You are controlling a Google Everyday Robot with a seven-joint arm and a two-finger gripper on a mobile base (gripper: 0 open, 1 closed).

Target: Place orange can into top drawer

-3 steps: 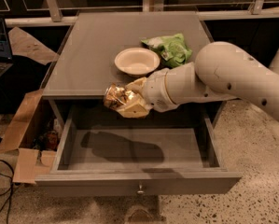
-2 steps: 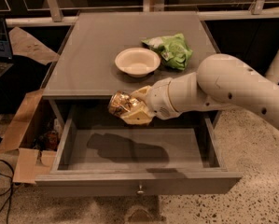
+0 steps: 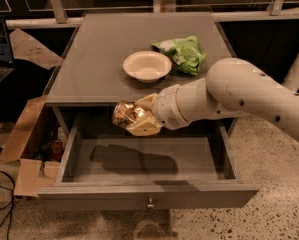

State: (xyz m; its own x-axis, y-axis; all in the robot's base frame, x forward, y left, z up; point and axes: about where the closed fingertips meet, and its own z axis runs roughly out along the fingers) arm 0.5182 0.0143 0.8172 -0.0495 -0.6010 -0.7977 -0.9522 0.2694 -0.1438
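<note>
The orange can [image 3: 124, 114] is shiny gold-orange with a dark pattern and lies sideways in my gripper [image 3: 137, 118]. The gripper is shut on it and holds it in the air above the back of the open top drawer [image 3: 144, 194], just in front of the table's front edge. The drawer is pulled fully out, with a small round knob [image 3: 150, 202] on its front panel. Its grey floor shows the shadow of the arm and can. My white arm reaches in from the right.
A cream round bowl [image 3: 147, 65] and a green snack bag [image 3: 185, 54] sit on the grey tabletop [image 3: 99, 49]. An open cardboard box [image 3: 31, 154] stands on the floor at the left. Cables lie at the lower left.
The gripper with the can has moved a little forward and down, from the table's front edge to over the open drawer.
</note>
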